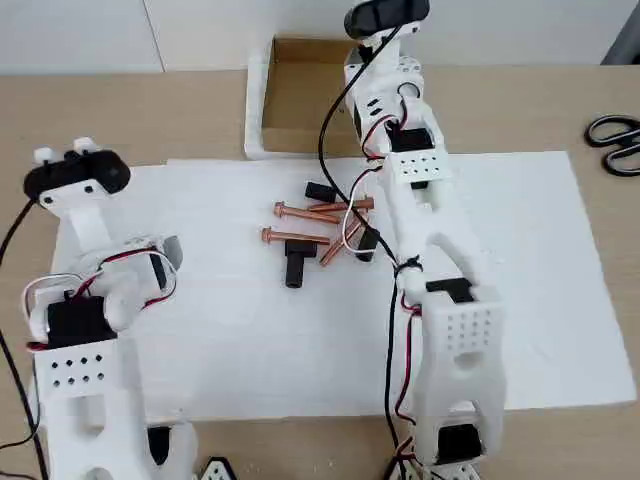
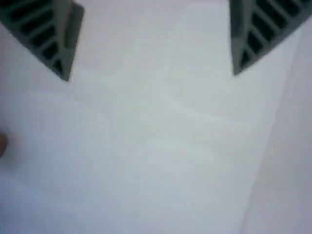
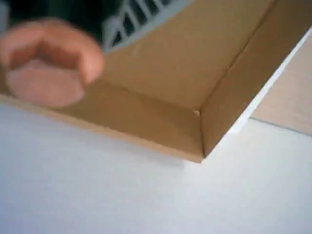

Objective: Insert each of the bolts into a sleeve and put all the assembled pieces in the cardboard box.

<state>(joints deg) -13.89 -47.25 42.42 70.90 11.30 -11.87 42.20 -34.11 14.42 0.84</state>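
Several copper bolts (image 1: 308, 212) and four black sleeves (image 1: 294, 268) lie loose in the middle of the white sheet (image 1: 250, 340). Behind them is the cardboard box (image 1: 300, 95), where my right arm reaches its back right corner. In the right wrist view, my right gripper (image 3: 92, 34) is shut on a copper bolt (image 3: 48, 66), whose head hangs close above the box's wall (image 3: 146, 122). Something dark sits behind the bolt head; I cannot tell whether it is a sleeve. My left gripper (image 2: 151, 75) stands open over bare sheet on the left (image 1: 168, 250), holding nothing.
Black scissors (image 1: 615, 140) lie at the table's far right, off the sheet. The right arm's cables (image 1: 345, 215) hang over the pile of bolts. A white ledge (image 1: 255, 100) borders the box on its left side.
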